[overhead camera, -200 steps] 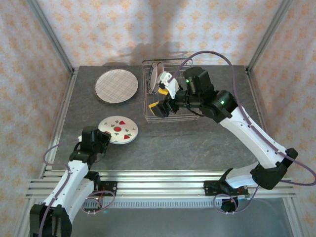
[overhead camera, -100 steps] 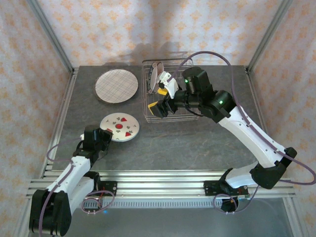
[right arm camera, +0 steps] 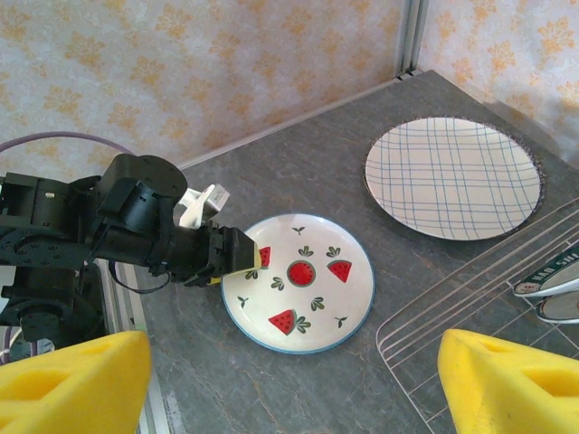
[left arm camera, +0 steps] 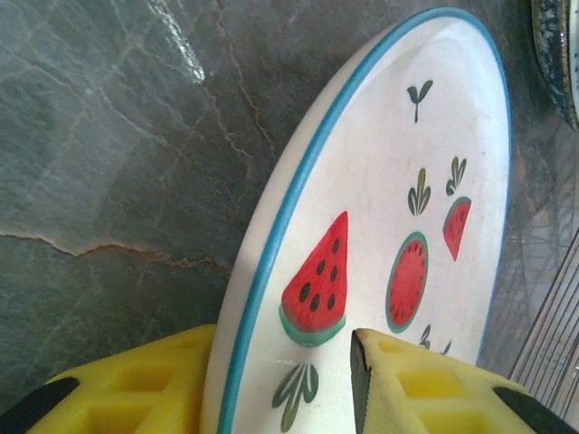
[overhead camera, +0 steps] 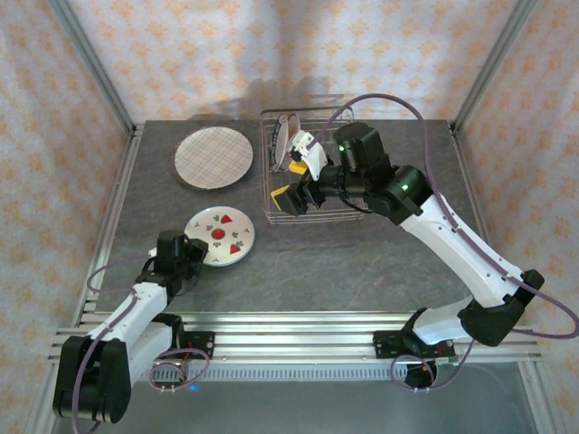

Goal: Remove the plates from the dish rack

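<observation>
A white plate with watermelon print and a blue rim (overhead camera: 222, 237) (right arm camera: 298, 282) (left arm camera: 398, 208) lies flat on the grey table. My left gripper (overhead camera: 192, 253) (right arm camera: 244, 262) (left arm camera: 280, 344) is at its near-left edge, open, the jaws straddling the rim with slack. A blue-grid plate (overhead camera: 213, 157) (right arm camera: 452, 176) lies at the back left. Two plates (overhead camera: 288, 140) (right arm camera: 552, 285) stand upright in the dish rack (overhead camera: 268, 213) (right arm camera: 452, 289). My right gripper (overhead camera: 291, 181) (right arm camera: 294, 380) hangs open and empty over the rack's near-left part.
Metal frame posts and patterned walls enclose the table. An aluminium rail (overhead camera: 289, 339) runs along the near edge. Bare stone lies between the watermelon plate and the rack (overhead camera: 298, 253), and to the rack's right (overhead camera: 407, 145).
The left jaws have parted from their tight hold on the watermelon plate's rim. The left arm has drawn slightly lower. The right arm has barely moved.
</observation>
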Available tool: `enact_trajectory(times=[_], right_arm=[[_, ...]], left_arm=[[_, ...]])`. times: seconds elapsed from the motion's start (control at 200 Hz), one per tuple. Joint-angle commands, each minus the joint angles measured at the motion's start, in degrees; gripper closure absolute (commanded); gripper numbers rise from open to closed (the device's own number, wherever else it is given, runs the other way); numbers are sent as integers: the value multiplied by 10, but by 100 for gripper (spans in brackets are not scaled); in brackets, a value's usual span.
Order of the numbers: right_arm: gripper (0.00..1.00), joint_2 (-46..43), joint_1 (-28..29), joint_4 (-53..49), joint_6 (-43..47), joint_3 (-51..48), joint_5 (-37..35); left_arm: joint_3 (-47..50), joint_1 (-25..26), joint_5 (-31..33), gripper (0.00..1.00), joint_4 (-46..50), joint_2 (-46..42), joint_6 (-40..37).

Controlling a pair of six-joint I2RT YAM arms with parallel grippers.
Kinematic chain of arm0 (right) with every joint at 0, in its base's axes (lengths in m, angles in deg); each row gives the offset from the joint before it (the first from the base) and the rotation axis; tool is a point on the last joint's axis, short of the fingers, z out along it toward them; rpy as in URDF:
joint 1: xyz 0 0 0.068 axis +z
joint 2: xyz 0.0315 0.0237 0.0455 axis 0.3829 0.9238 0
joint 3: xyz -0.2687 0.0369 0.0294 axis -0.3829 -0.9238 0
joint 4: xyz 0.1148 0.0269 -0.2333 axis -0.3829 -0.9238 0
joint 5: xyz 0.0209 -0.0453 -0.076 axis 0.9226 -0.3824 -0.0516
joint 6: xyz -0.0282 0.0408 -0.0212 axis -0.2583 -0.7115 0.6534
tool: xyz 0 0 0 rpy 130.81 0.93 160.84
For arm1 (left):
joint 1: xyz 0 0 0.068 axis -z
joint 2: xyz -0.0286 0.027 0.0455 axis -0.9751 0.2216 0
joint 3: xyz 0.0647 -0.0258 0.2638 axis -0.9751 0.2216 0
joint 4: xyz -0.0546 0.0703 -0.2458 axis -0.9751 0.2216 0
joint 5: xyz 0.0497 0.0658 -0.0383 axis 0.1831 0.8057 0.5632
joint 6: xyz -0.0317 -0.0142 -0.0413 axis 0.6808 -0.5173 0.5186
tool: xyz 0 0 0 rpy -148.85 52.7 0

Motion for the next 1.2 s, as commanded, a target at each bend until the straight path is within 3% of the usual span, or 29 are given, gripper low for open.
enact_trajectory(times=[0.0, 0.17, 0.425, 0.596, 0.786, 0.971, 1.191], right_arm=[[17, 3, 4, 12, -14, 2, -21], [17, 14, 4, 18, -54, 9, -94], [20, 57, 4, 17, -172, 37, -307], [26, 161, -17, -83, -278, 158, -402], [35, 305, -66, -190, -354, 327, -380], [44, 410, -101, -218, -379, 434, -350], [49, 511, -123, -203, -367, 524, -296]], left_arm=[[-5, -2, 20, 57, 22, -2, -13], [-19, -2, 22, 55, 50, -2, -18], [-52, -2, 25, 41, 123, -6, -26], [-99, -2, 39, 29, 227, -34, -31], [-188, -3, 49, 18, 352, -72, -48], [-294, -2, 14, 13, 360, -84, -89], [-443, 8, -97, 13, 294, -28, -177]])
